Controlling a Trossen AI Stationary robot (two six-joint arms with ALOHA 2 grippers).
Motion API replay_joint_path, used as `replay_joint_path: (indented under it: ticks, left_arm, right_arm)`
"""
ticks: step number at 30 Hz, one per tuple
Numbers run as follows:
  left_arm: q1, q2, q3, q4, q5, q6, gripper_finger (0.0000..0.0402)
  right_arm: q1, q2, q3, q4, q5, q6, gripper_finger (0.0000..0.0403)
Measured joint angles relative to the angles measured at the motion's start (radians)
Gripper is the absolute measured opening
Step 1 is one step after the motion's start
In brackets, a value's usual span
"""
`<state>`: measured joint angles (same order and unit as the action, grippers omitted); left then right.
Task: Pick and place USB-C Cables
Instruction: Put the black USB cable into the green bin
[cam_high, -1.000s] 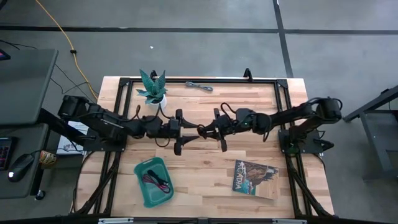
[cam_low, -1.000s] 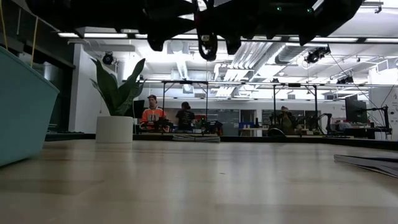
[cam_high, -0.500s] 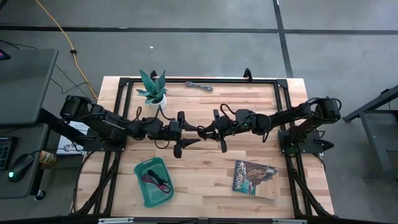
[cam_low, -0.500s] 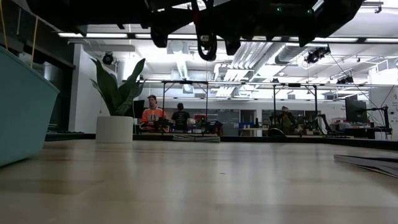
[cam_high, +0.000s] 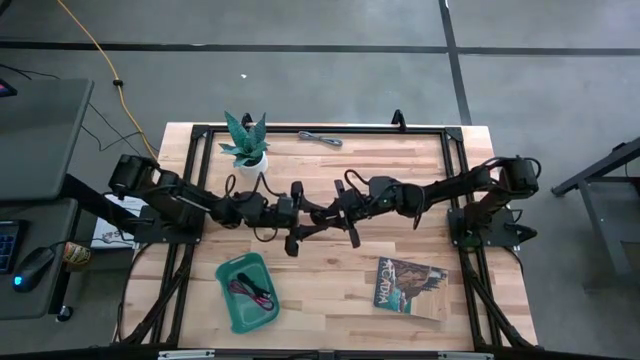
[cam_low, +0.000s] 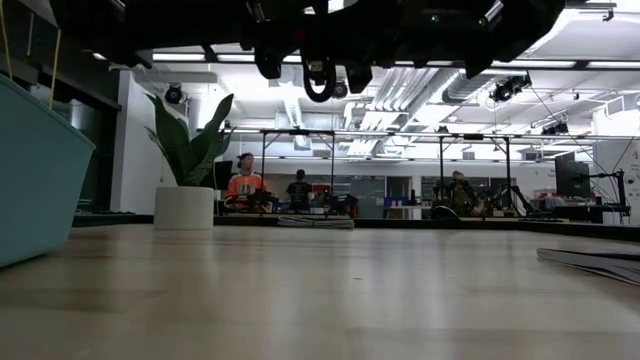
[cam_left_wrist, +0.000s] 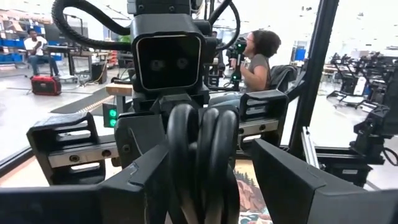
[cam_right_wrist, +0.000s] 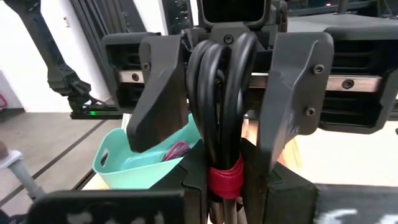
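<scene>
My right claw (cam_high: 340, 208) pinches the black coiled cable with the red band (cam_right_wrist: 219, 118) mid-frame above the desk (cam_high: 400, 170). Its loops hang straight down between my left claw's (cam_high: 298, 216) half-open fingers, ready to take it.

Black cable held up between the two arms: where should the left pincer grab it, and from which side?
The black cable's bare loops beyond the red tie, where the right pincer is clamped. Come head-on, facing that pincer, with the left pincer open astride the coil: its loops lie pressed into a narrow bundle.
</scene>
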<state>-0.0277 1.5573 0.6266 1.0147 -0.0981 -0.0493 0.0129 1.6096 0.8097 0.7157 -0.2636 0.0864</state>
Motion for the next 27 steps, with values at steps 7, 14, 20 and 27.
replay_joint_path:
  ticks: [7, 14, 20, 27]
  left_arm:
    - [0.0, 0.001, 0.0, -0.007, 0.002, 0.0, 0.0168]
    - [0.002, 0.0, 0.0, -0.026, -0.001, 0.0, 0.0044]
    - [0.002, 0.0, 0.0, -0.033, 0.0, 0.001, 0.0019]
    - [0.002, 0.0, -0.001, -0.039, 0.0, 0.009, 0.0006]
  right_arm:
    - [0.003, 0.001, 0.0, -0.007, 0.001, 0.0, 0.0044]
    - [0.003, 0.0, 0.001, -0.019, 0.001, -0.001, 0.0044]
    - [0.003, 0.0, 0.002, -0.039, 0.004, -0.015, 0.0067]
    - [0.003, -0.001, 0.003, -0.066, 0.008, -0.065, 0.0092]
